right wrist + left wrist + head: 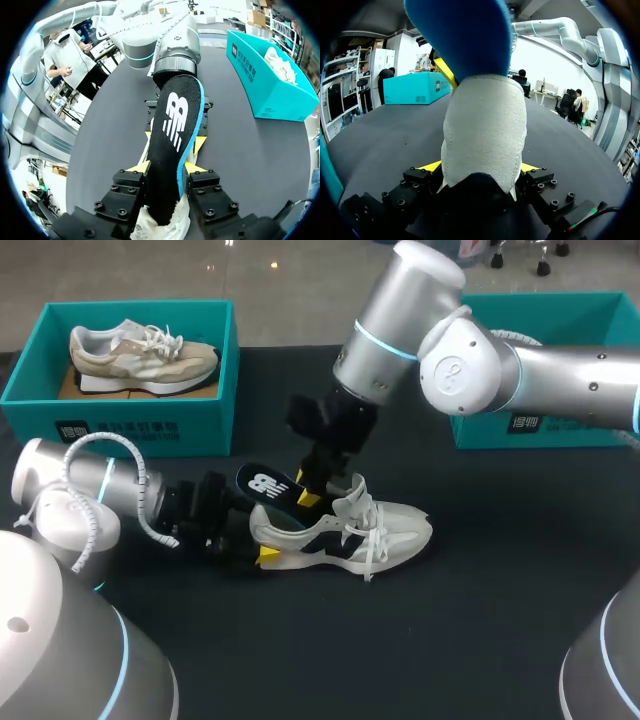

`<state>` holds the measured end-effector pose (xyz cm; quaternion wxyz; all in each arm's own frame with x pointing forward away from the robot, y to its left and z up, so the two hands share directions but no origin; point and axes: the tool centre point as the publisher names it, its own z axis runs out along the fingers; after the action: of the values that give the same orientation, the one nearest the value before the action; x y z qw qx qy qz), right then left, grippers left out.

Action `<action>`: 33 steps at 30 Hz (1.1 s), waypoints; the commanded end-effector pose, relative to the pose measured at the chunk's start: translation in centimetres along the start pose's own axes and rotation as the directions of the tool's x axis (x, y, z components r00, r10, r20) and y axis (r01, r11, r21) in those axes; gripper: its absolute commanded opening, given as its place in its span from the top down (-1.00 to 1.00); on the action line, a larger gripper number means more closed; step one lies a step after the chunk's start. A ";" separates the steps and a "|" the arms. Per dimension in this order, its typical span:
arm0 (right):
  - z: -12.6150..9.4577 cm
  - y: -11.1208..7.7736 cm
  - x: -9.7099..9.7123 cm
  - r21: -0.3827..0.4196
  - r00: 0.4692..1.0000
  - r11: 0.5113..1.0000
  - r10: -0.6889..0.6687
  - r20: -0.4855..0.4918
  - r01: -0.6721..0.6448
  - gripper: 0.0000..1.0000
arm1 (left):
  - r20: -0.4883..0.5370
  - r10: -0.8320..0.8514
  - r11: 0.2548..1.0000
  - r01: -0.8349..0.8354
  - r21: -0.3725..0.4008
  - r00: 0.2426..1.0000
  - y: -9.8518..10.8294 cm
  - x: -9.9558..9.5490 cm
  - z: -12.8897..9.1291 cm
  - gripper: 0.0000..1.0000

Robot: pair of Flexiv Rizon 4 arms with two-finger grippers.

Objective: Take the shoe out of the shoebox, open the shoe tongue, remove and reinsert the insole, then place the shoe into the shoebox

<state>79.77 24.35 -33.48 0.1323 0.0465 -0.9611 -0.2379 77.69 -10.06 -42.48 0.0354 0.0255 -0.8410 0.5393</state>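
Left arm (75,502): comes in low from the left side, stretched just above the dark tabletop (470,640).
Left gripper (262,538): at the back of the shoe (375,530); fingers clamped on the heel from two sides, with the yellow tips pressed against the pale heel fabric.
Shoe position: upright on its sole near the middle of the tabletop, outside both boxes, heel toward the left arm, toe toward the right side.
Shoe look: white sneaker with dark side panels and loose white laces.
Insole (175,125): black on top with a white mark, blue along the edge and underneath; tilted up out of the shoe's opening, free end rising over the heel toward the left arm; cannot tell how much of the lower end sits inside.
Right gripper (166,167): just above the shoe's opening; fingers closed on the insole, one yellow tip against either side of it.
Right arm (480,365): comes in from the right side, bends down past the middle, and passes in front of the far right box.
Left shoebox (120,425): teal, open, at the far left of the tabletop, well apart from the sneaker; holds a beige shoe (140,355) lying on its sole.
Right shoebox (565,320): teal, open, at the far right, partly hidden behind the right arm; inside not visible.
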 end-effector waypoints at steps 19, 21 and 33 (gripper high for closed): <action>-2.5 3.7 -0.1 -0.102 1.000 0.995 0.010 -0.014 -0.011 1.00 | -0.001 -0.001 1.000 0.001 -0.006 1.000 0.4 -0.1 0.1 1.00; -3.0 4.5 -0.2 -0.123 1.000 0.992 0.008 -0.008 -0.008 1.00 | -0.001 -0.001 1.000 0.001 -0.006 1.000 0.4 -0.1 0.1 1.00; -7.2 9.4 -0.6 -0.271 0.997 0.962 -0.005 0.076 0.025 1.00 | -0.001 -0.001 1.000 0.001 -0.006 1.000 0.4 -0.1 0.1 1.00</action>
<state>82.61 29.89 -23.77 0.1082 0.0273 -0.9251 -0.3628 77.69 -10.06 -42.47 0.0354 0.0255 -0.8410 0.5393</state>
